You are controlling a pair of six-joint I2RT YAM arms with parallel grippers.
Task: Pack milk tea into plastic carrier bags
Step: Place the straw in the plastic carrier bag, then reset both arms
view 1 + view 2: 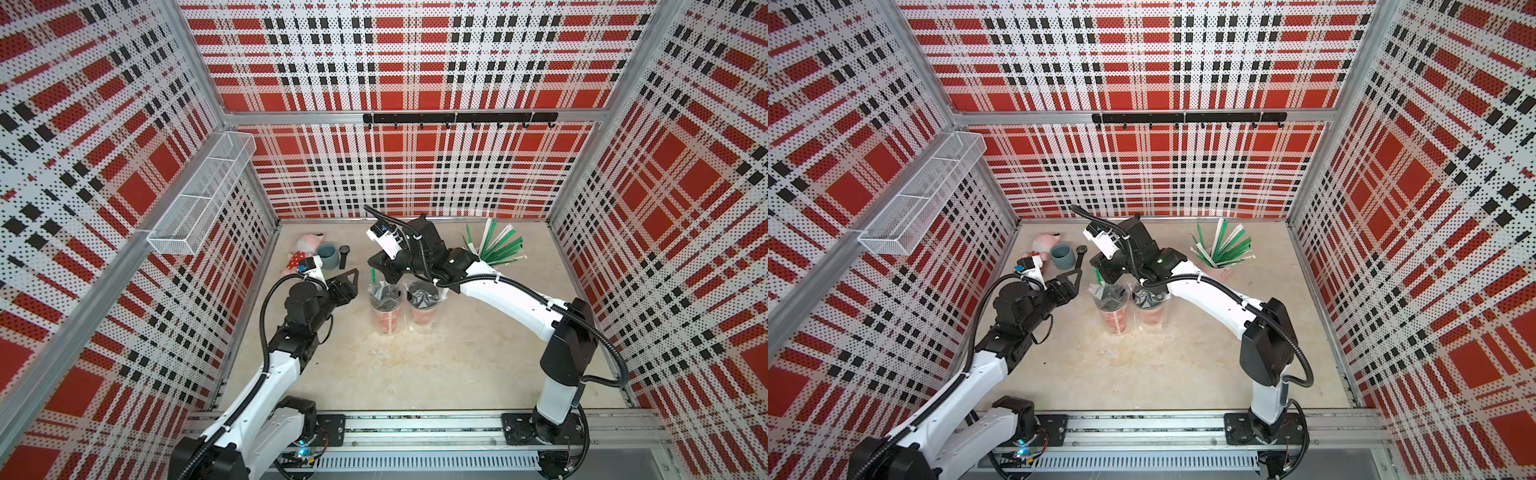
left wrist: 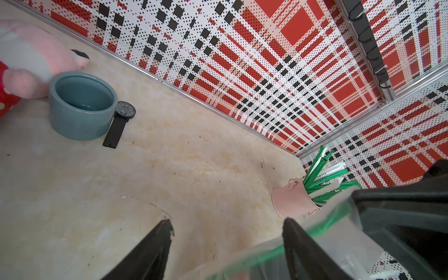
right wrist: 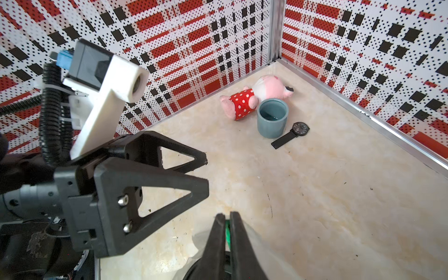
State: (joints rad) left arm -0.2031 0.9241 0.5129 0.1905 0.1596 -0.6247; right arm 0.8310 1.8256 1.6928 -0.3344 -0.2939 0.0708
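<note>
Two milk tea cups, red print with black lids, stand side by side mid-table in both top views, each inside a clear plastic carrier bag: the left cup and the right cup. My right gripper hovers over the left cup's far side, shut on a green straw that points down into the bag film. My left gripper is open and empty just left of the left cup, clear of the bag film.
A pink plush, a grey-blue mug and a black watch lie at the back left. A pink cup of green straws stands at the back right. Walls enclose three sides.
</note>
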